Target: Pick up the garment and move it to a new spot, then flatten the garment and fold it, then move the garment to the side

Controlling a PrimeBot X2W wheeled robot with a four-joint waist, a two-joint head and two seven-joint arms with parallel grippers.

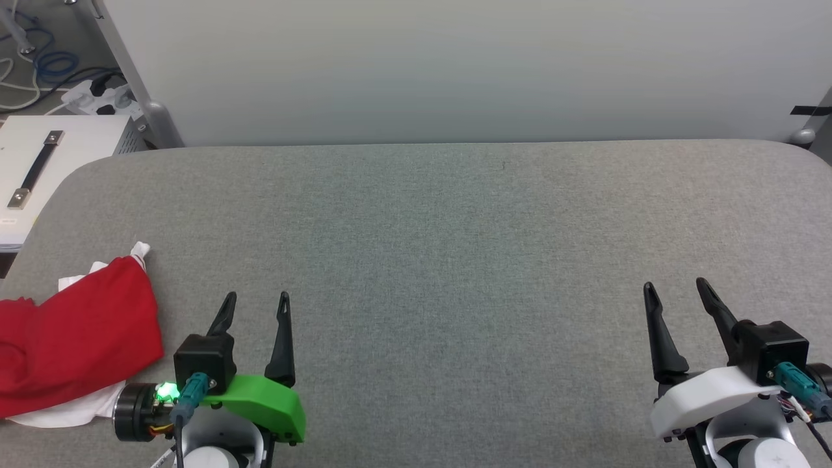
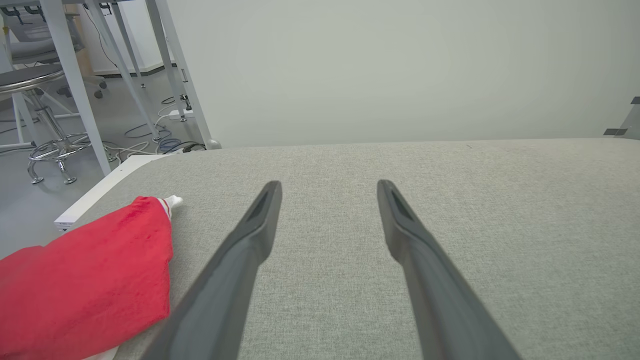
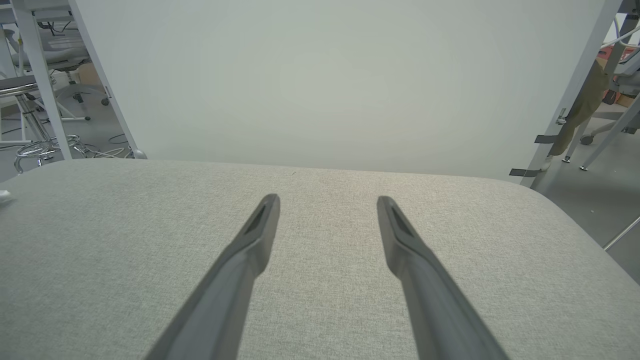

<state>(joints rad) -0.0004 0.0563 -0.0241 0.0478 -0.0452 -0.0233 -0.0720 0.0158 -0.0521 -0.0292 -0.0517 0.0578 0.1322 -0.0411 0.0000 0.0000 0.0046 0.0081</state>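
Observation:
The garment [image 1: 71, 331], red with white showing at its edges, lies bunched at the near left end of the grey table [image 1: 455, 247]. In the left wrist view the garment [image 2: 90, 280] sits at the lower left, beside my left finger. My left gripper [image 1: 256, 300] stands open just right of the garment, with nothing between its fingers, and apart from the cloth. My right gripper [image 1: 676, 287] is open and empty at the near right of the table. Both point toward the far edge. The left gripper [image 2: 327, 186] and the right gripper [image 3: 327, 201] hover over bare cloth-covered tabletop.
A pale wall panel [image 1: 455, 65] rises behind the table. A white cabinet [image 1: 52, 162] with a strap handle stands off the far left corner, with cables and a power strip [image 1: 97, 97] on the floor. A stool [image 2: 35, 90] and white frame legs stand further left.

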